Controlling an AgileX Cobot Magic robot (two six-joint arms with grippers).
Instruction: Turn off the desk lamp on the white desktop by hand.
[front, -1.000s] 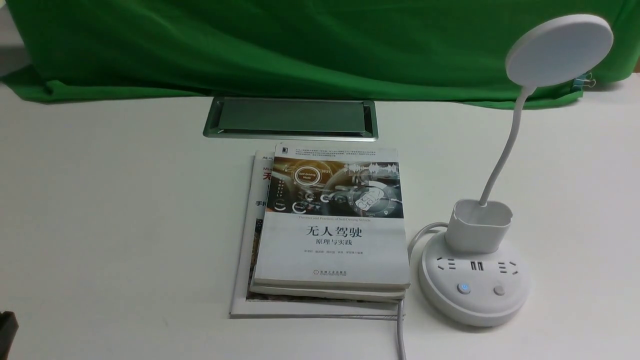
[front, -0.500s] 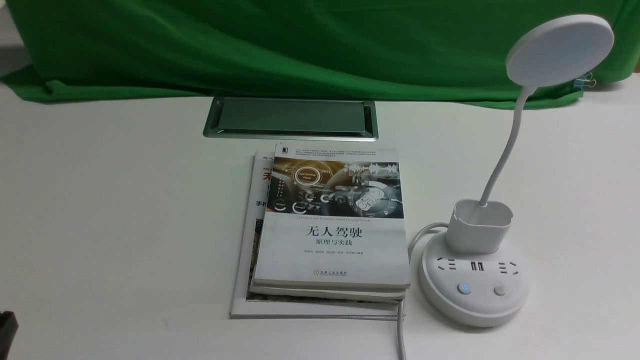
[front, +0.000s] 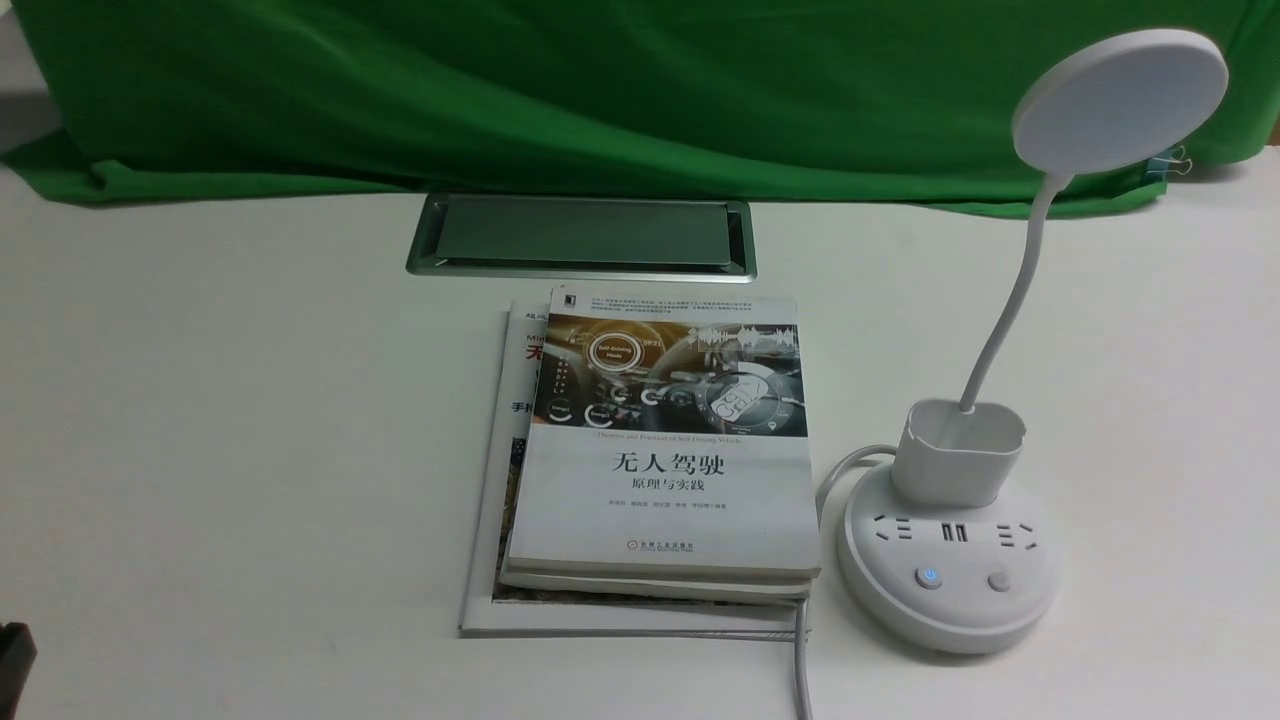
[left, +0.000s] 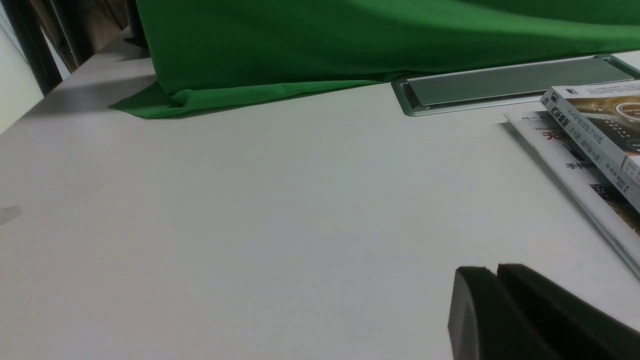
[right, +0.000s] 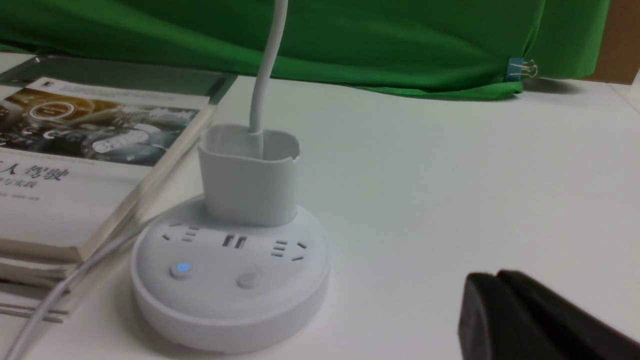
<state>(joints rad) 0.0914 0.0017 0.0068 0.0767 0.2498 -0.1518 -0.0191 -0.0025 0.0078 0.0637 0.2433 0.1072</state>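
Observation:
The white desk lamp (front: 947, 560) stands at the right of the white desktop (front: 250, 420). Its disc head (front: 1120, 100) is raised on a thin neck above a cup holder (front: 958, 452). The puck base carries a blue-lit button (front: 929, 577) and a plain button (front: 998, 581). The lamp also shows in the right wrist view (right: 230, 275). My right gripper (right: 497, 277) is shut and empty, low over the desk beside the base. My left gripper (left: 496, 271) is shut and empty, low over bare desktop left of the books; only its black corner (front: 15, 655) shows in the front view.
A stack of books (front: 660, 460) lies left of the lamp base, with the lamp's white cable (front: 800, 660) running along its right edge. A silver-framed hatch (front: 580, 236) is set in the desk behind the books. A green cloth (front: 600, 90) hangs at the back.

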